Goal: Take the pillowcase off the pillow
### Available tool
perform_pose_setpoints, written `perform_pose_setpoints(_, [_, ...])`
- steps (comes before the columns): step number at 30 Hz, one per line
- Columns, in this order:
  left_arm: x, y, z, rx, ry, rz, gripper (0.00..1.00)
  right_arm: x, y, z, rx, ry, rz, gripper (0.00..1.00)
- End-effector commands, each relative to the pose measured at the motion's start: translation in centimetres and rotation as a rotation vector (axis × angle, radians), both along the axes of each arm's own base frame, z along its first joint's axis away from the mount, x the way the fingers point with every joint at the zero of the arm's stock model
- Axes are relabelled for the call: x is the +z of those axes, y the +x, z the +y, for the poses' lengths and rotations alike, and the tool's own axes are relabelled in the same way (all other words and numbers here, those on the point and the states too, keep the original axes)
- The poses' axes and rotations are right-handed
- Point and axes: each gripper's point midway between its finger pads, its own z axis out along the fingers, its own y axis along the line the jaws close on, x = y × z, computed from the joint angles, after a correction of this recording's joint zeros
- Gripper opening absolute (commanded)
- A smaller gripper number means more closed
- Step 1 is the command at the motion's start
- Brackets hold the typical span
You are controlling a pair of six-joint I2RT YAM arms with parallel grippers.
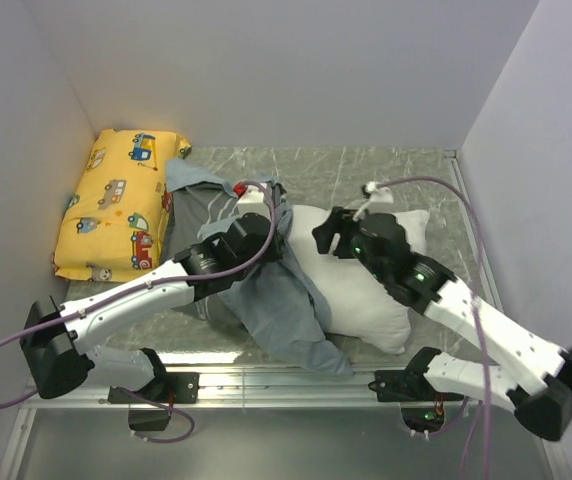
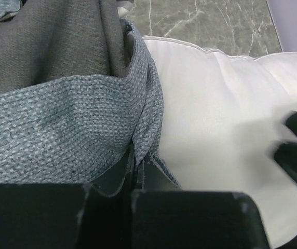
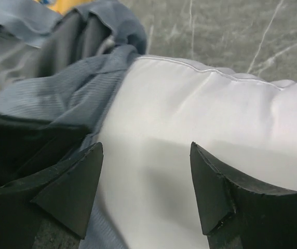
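The white pillow (image 1: 366, 290) lies mid-table, its right part bare. The dark grey pillowcase (image 1: 206, 215) is bunched at its left end, with the blue-grey inside (image 1: 276, 300) turned out over it. My left gripper (image 1: 266, 235) is shut on a fold of the pillowcase's blue-grey edge (image 2: 138, 155), right beside the bare pillow (image 2: 216, 104). My right gripper (image 1: 331, 238) is open, its fingertips (image 3: 81, 181) spread just above the pillow (image 3: 200, 119), close to the pillowcase edge (image 3: 60, 93). I cannot tell whether its fingers touch the pillow.
A yellow pillow with cartoon vehicles (image 1: 116, 205) lies against the left wall, touching the pillowcase. White walls close the left, back and right. Marbled table surface (image 1: 366, 175) shows behind the pillow. A metal rail (image 1: 286, 380) runs along the near edge.
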Motion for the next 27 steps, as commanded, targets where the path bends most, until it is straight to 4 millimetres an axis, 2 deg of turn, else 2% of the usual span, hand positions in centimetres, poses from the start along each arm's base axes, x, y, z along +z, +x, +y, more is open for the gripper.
perform_pose_setpoints(1, [0.1,-0.8,0.4,-0.042,0.019,-0.018,0.01,-4.5,0.8,0.8,0.011,-0.166,0.129,0.75])
perform_pose_setpoints(3, [0.1,-0.8,0.6,-0.044,0.028,-0.024,0.01,-7.3,1.4,1.5,0.019,-0.236,0.188,0.76])
perform_pose_setpoints(5, [0.3,-0.6,0.8,-0.037,0.034,-0.036,0.0,-9.1,1.4,2.1,0.046,-0.267,0.213,0.76])
perform_pose_setpoints(7, [0.8,-0.2,0.9,-0.039,0.042,-0.048,0.01,-10.6,1.9,2.4,0.049,-0.292,0.228,0.71])
perform_pose_setpoints(9, [2.0,0.2,0.9,-0.038,0.033,-0.067,0.0,-11.5,3.0,1.4,0.01,-0.323,0.256,0.3])
perform_pose_setpoints(10, [2.4,0.5,1.3,-0.027,0.033,-0.071,0.0,-10.8,3.9,0.9,-0.025,-0.329,0.247,0.12])
perform_pose_setpoints(11, [2.7,0.6,1.6,-0.022,0.039,-0.075,0.0,-10.6,4.6,0.1,-0.055,-0.339,0.25,0.0])
perform_pose_setpoints(12, [3.5,0.8,1.9,-0.013,0.036,-0.089,0.01,-10.2,5.5,-1.6,-0.106,-0.342,0.258,0.0])
perform_pose_setpoints(13, [3.8,1.3,2.7,0.01,0.039,-0.091,0.01,-9.1,6.5,-2.6,-0.143,-0.328,0.245,0.0])
perform_pose_setpoints(15, [4.7,1.8,4.3,0.047,0.034,-0.092,0.01,-7.4,7.4,-5.0,-0.204,-0.305,0.237,0.0])
perform_pose_setpoints(16, [4.9,2.7,5.6,0.078,0.022,-0.084,0.0,-6.0,8.6,-7.1,-0.266,-0.284,0.221,0.0])
perform_pose_setpoints(18, [5.5,3.3,7.7,0.118,-0.018,-0.076,0.01,-4.4,9.2,-9.4,-0.331,-0.271,0.205,0.0])
perform_pose_setpoints(19, [5.7,4.3,9.7,0.164,-0.036,-0.069,0.0,-3.2,9.6,-10.2,-0.357,-0.256,0.189,0.0])
perform_pose_setpoints(20, [5.8,4.6,10.9,0.194,-0.047,-0.07,0.0,-2.7,10.1,-11.8,-0.401,-0.245,0.188,0.0])
perform_pose_setpoints(21, [6.1,4.8,12.1,0.224,-0.071,-0.075,0.0,-2.3,10.2,-12.5,-0.421,-0.242,0.186,0.0])
perform_pose_setpoints(22, [6.3,5.5,14.3,0.28,-0.085,-0.076,0.01,-1.8,10.4,-13.0,-0.436,-0.234,0.181,0.0])
perform_pose_setpoints(23, [6.3,5.7,15.3,0.302,-0.1,-0.076,0.0,-1.8,10.6,-14.0,-0.458,-0.228,0.185,0.0])
perform_pose_setpoints(25, [6.2,6.5,18.3,0.381,-0.134,-0.086,0.01,-1.8,10.8,-14.6,-0.472,-0.22,0.187,0.0])
perform_pose_setpoints(27, [4.8,6.7,18.1,0.345,-0.16,-0.052,0.01,-2.3,11.1,-14.9,-0.48,-0.216,0.197,0.0])
